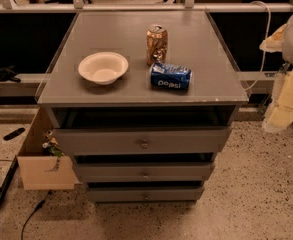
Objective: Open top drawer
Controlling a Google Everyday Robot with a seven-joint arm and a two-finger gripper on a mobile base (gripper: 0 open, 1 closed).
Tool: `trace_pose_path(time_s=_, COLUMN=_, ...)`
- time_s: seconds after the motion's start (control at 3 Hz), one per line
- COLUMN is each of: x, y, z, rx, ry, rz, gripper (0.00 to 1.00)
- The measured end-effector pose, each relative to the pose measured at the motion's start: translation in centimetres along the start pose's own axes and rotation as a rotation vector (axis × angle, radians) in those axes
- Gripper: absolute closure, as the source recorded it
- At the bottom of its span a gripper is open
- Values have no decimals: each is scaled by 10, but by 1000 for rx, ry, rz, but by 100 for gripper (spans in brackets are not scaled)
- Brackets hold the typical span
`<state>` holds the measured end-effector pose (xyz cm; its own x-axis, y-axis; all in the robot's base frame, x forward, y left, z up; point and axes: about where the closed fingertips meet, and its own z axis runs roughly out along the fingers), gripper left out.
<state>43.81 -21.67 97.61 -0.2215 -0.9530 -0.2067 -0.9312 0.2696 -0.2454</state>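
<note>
Below the tabletop (111, 39), top drawer (106, 140) stands ajar (pincer at far right).

A matt grey finish is seen on the worktop (111, 34) and top drawer (96, 141); its knob (144, 144) is metal. The gold can (156, 44) and Pepsi can (170, 76) are glossy metal, and the bowl (103, 67) is smooth. The gripper is in view at the far right.

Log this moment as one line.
top drawer, knob untouched | end effector far right, off cabinet | bowl, upright can, Pepsi can on top
</note>
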Motion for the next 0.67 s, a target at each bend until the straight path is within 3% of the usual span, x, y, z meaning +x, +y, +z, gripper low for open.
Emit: trace_pose_path(time_s=0.67, x=3, y=8, z=14, rx=-9, ry=-50, rz=21, gripper=0)
